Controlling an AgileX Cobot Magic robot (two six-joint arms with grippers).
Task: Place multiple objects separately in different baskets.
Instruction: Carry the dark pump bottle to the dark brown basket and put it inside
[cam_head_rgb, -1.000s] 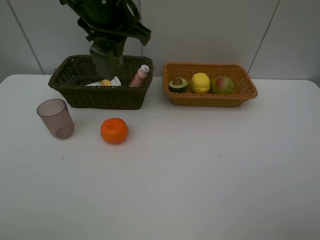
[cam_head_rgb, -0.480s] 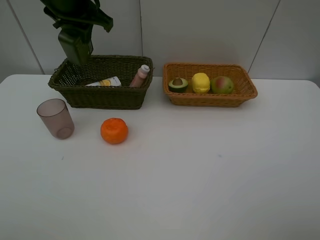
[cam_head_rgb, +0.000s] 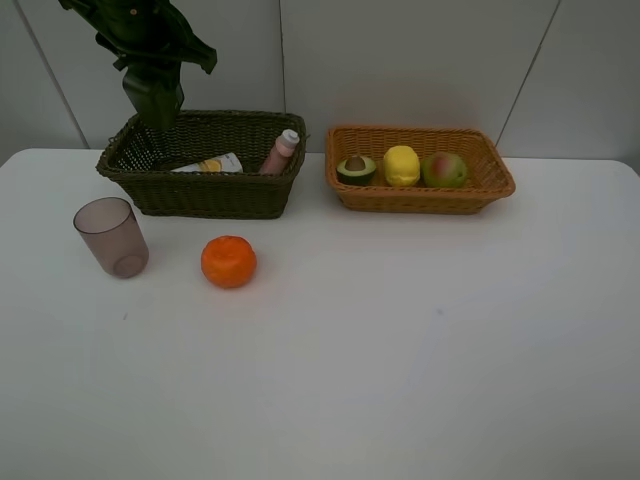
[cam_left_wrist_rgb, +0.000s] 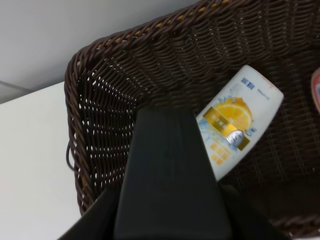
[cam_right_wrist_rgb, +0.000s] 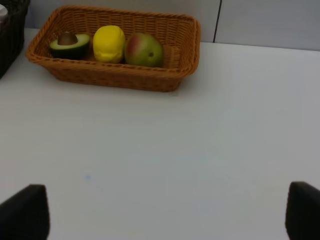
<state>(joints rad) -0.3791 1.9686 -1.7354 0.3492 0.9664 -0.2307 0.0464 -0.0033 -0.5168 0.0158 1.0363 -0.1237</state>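
Mauve cup (cam_head_rgb: 110, 236) on table (cam_head_rgb: 400, 350), 7 o'clock of dark basket (cam_head_rgb: 200, 195). Left gripper (cam_head_rgb: 153, 108) over basket's 10 o'clock corner, fingers together. White bottle (cam_head_rgb: 210, 164) and pink bottle (cam_head_rgb: 281, 150) inside. Orange (cam_head_rgb: 228, 261) on table, 3 o'clock of cup. Tan basket (cam_head_rgb: 420, 198): avocado (cam_head_rgb: 355, 168), lemon (cam_head_rgb: 401, 165), mango (cam_head_rgb: 444, 169). Right gripper (cam_right_wrist_rgb: 160, 215) above table, fingers wide apart.

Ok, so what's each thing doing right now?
orange, loose on the table.
cup, upright on the table, empty.
pink bottle, leaning in the dark basket.
white bottle, lying flat in the dark basket.
avocado, cut side up, in the tan basket.
lemon, in the tan basket.
mango, in the tan basket.
left hand, over the dark basket, open or shut unclear.
right hand, open, holding nothing.
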